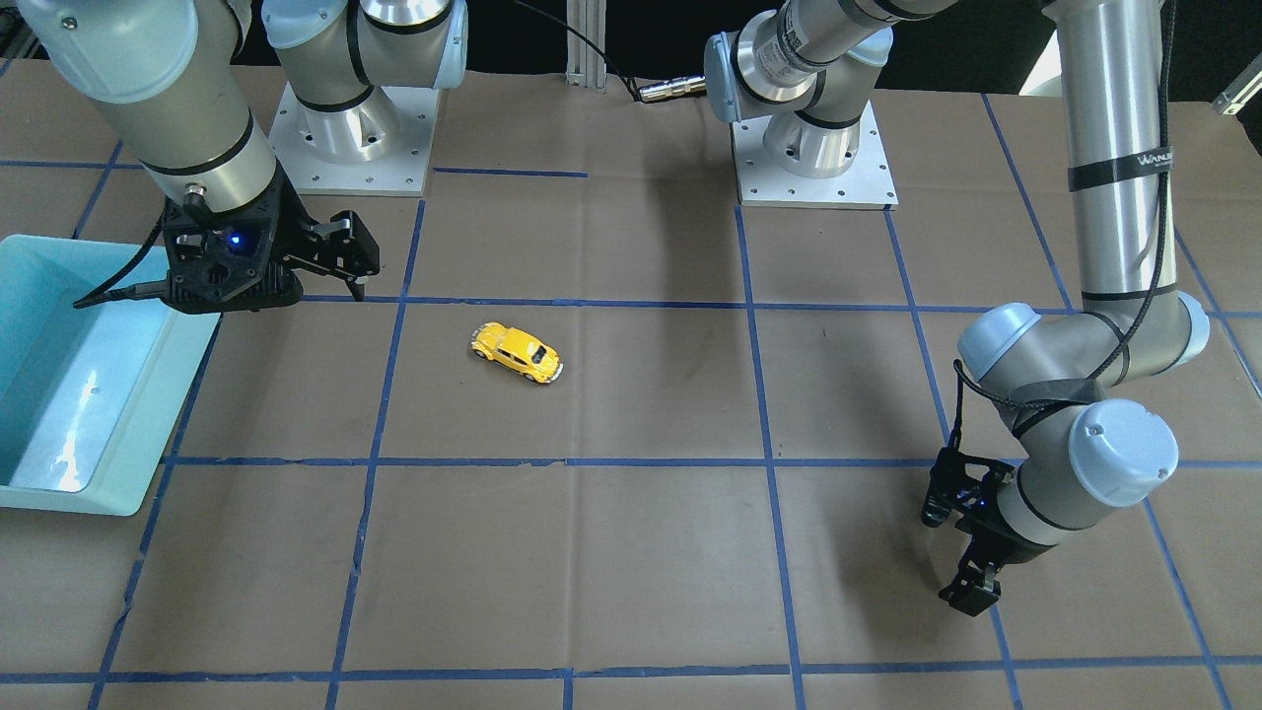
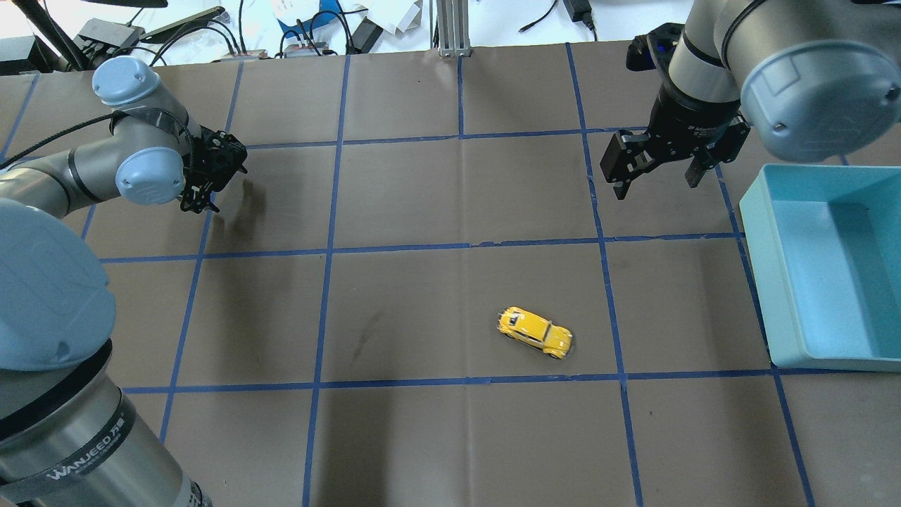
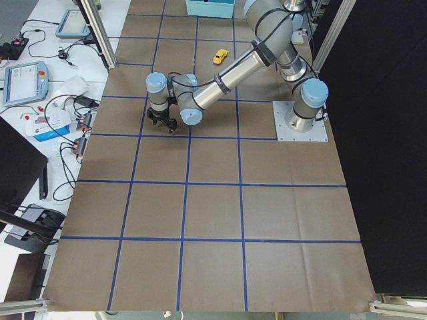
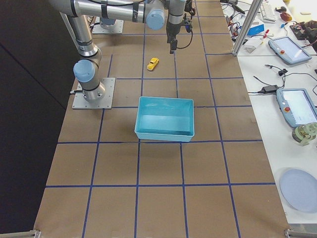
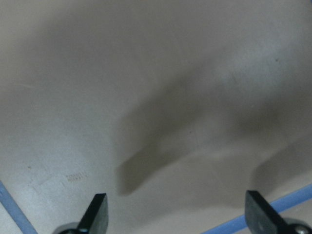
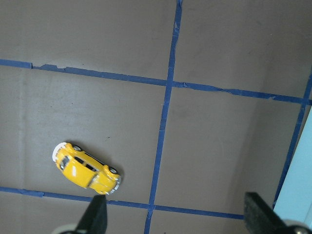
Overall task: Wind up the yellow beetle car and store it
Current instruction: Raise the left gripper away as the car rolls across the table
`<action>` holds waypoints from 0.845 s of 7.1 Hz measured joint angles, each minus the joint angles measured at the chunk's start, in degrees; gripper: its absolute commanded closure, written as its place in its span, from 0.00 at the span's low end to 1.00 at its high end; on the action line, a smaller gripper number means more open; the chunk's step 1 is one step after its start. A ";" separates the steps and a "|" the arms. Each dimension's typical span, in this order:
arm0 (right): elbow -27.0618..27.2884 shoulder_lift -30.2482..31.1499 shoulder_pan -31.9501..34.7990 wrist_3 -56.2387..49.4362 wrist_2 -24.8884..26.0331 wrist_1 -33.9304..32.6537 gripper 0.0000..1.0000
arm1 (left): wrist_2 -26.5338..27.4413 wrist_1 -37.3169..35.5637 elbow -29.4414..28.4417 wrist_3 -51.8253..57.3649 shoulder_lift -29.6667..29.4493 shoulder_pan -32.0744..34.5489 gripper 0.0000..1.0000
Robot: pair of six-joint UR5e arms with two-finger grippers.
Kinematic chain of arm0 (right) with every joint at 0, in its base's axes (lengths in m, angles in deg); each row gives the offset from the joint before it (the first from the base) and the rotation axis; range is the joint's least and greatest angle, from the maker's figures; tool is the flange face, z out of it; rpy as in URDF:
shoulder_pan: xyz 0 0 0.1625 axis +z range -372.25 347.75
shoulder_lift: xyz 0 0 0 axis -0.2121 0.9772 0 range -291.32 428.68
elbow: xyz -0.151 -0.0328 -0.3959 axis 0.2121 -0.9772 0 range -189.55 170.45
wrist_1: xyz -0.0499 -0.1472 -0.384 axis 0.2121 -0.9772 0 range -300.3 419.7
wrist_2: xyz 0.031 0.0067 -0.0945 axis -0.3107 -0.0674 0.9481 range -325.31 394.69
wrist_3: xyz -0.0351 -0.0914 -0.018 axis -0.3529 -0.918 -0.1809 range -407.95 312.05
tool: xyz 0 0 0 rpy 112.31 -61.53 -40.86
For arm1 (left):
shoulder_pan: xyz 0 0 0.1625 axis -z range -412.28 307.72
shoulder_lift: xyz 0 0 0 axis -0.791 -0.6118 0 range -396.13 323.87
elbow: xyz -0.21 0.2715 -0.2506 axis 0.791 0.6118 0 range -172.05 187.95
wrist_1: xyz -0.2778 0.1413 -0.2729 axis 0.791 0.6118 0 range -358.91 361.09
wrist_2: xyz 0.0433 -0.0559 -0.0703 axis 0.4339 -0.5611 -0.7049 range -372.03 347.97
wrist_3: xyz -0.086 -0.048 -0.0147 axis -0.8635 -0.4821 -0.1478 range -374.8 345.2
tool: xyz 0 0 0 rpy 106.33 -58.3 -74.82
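Note:
The yellow beetle car (image 1: 516, 352) stands on its wheels on the brown table, near the middle (image 2: 536, 332). It also shows at the lower left of the right wrist view (image 6: 87, 168). My right gripper (image 2: 654, 184) is open and empty. It hovers above the table beyond the car and a little to its right, well apart from it (image 1: 340, 261). My left gripper (image 2: 200, 201) is open and empty, low over bare table far to the left (image 1: 951, 552). Its wrist view shows only brown surface between its fingertips (image 5: 97, 214).
A light blue bin (image 2: 757, 232) sits at the table's right side, next to the right gripper (image 1: 59, 493). Blue tape lines (image 2: 464, 246) mark a grid on the brown table. The arm bases (image 1: 813, 168) stand at the robot's edge.

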 measured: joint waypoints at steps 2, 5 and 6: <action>-0.03 0.00 0.00 0.00 0.00 0.02 0.00 | 0.06 0.02 0.00 -0.10 0.20 0.00 0.00; -0.21 0.00 -0.04 0.00 0.06 0.05 0.00 | 0.28 1.73 0.01 -2.00 2.57 0.00 0.00; -0.23 0.02 -0.03 0.00 0.03 0.03 0.00 | 0.30 3.26 0.02 -3.70 4.00 0.00 0.00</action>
